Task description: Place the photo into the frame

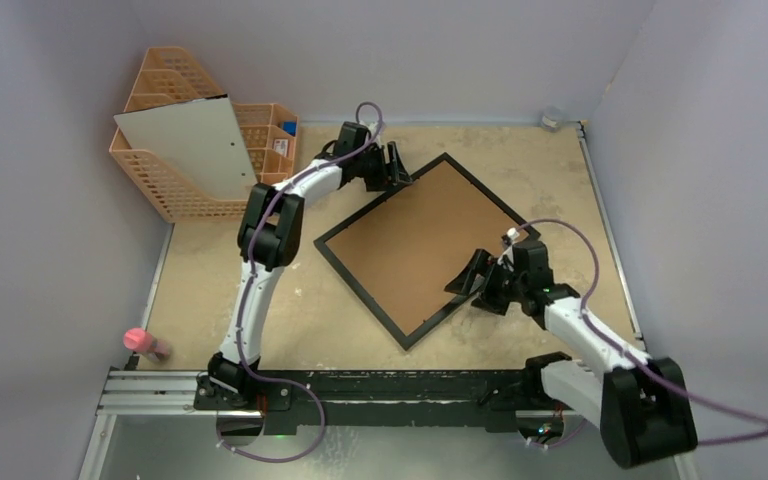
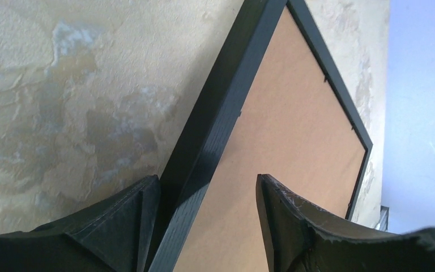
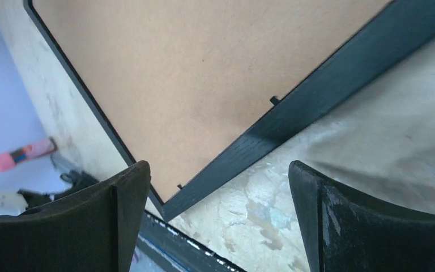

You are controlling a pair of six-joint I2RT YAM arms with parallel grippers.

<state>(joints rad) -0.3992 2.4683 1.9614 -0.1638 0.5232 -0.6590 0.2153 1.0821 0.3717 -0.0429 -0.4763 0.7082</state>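
The frame (image 1: 420,240) lies flat mid-table, turned like a diamond, with its brown back board up and a thin black border round it. My left gripper (image 1: 397,168) is at its far left edge. In the left wrist view it (image 2: 207,178) is open, straddling the black border (image 2: 221,113), with one finger (image 2: 139,226) outside the border and the other over the brown board (image 2: 294,130). My right gripper (image 1: 470,280) hovers open at the near right edge. The frame's near right border lies between its fingertips (image 3: 218,164). The photo is out of view.
An orange basket organiser (image 1: 175,185) stands at the back left with a white board (image 1: 195,145) leaning in it. A pink object (image 1: 140,340) lies at the front left, also in the right wrist view (image 3: 20,154). A metal rail (image 1: 160,390) runs along the near edge.
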